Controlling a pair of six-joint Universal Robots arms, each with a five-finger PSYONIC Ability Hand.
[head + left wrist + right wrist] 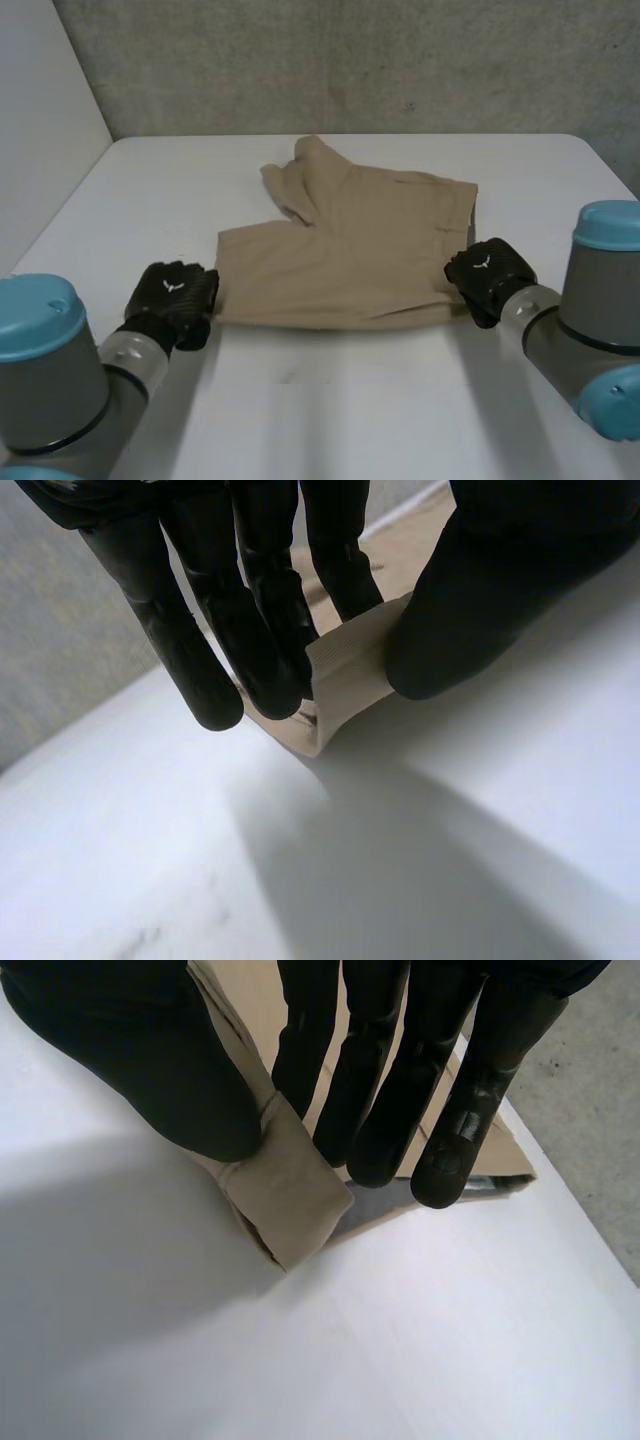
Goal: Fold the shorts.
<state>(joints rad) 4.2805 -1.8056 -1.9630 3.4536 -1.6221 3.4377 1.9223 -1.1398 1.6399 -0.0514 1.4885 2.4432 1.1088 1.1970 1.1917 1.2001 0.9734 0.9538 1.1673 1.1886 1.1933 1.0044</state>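
Tan shorts (pixel 350 250) lie on the white table (pixel 330 400), one leg bunched at the far side. My left hand (pixel 175 298) is at the near left corner of the shorts; the left wrist view shows that corner (pixel 345 675) pinched between thumb (pixel 470 610) and fingers (pixel 250 630). My right hand (pixel 490 275) is at the near right corner by the waistband. In the right wrist view its thumb (pixel 150 1060) and fingers (pixel 400 1090) pinch the folded cloth edge (pixel 290 1195).
The table ends at a grey concrete wall (pixel 350 60) behind and a pale panel (pixel 40 130) on the left. Bare tabletop lies in front of the shorts and around them.
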